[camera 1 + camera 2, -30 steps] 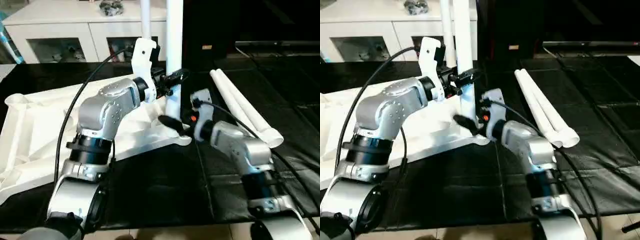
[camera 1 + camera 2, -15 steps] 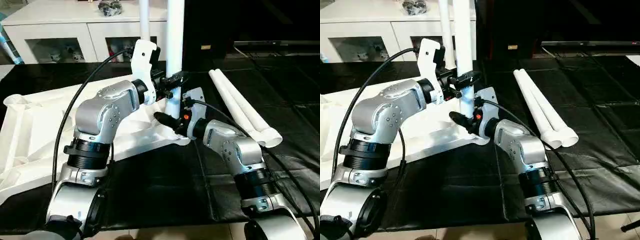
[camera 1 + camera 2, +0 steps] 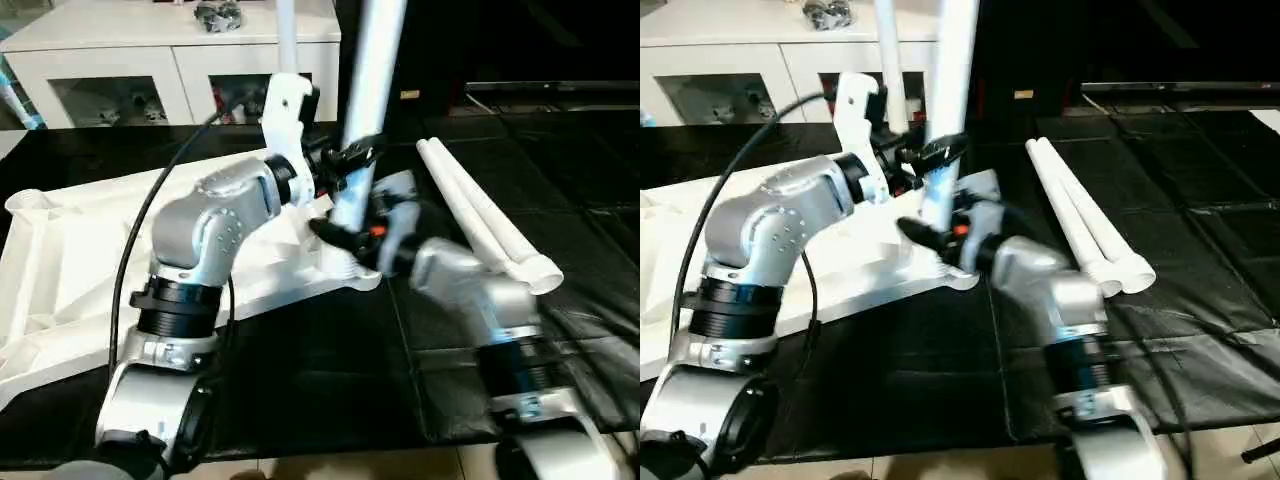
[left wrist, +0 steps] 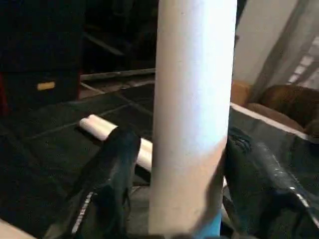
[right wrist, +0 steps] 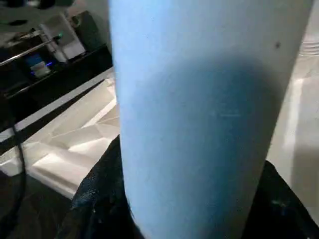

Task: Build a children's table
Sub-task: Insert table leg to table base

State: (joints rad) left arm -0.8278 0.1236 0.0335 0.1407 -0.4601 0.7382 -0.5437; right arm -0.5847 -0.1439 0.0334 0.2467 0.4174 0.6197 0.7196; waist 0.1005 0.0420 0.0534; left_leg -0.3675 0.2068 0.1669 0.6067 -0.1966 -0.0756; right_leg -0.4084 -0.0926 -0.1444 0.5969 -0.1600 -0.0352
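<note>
The table top (image 3: 70,260) lies ribbed side up on the black mat (image 3: 330,360), a leg (image 3: 366,110) standing at its near corner socket and leaning slightly toward the robot's right. The left gripper (image 3: 345,160) straddles this leg, one black finger (image 4: 112,169) on each side, close against it; whether they press it cannot be told. The right gripper (image 3: 335,232) sits lower at the leg's base, its fingers around the tube, grip unclear. Two spare legs (image 3: 480,215) lie side by side on the mat to the right. Another leg (image 3: 286,35) stands behind.
</note>
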